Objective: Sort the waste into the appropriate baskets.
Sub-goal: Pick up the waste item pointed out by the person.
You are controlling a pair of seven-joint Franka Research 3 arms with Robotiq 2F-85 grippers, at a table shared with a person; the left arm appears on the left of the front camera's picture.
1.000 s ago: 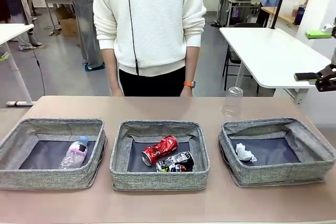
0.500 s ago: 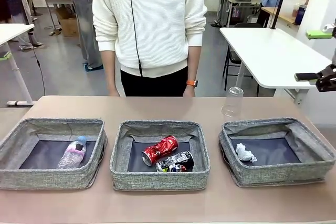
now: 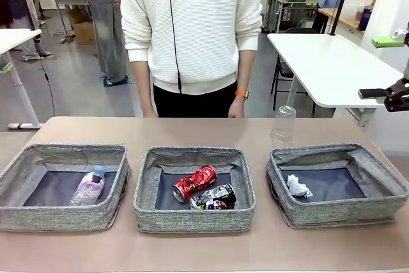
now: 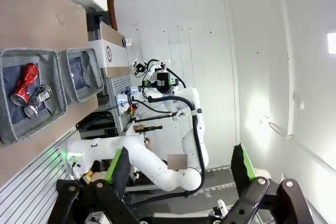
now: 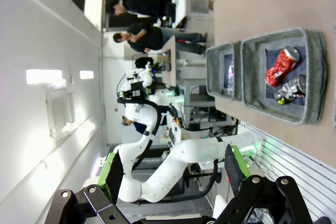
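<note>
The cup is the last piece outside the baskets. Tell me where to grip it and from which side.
Grip the cup around its side wall near mid-height, coming in level from the robot's side with the right tool, whose jaws stand open. It stands upside down on the table, closed base up, so there is no open rim to pinch. It is thin clear plastic, so a gentle squeeze is probably safest.

Front view: left basket cut by the picture's left edge, right basket by the right edge. Person cut off above the shoulders; legs hidden behind the table. Printed can partly hidden behind the middle basket's near wall; its print too small to read. Clear cup faint against the floor. Left wrist view: middle basket cut by the left edge.
</note>
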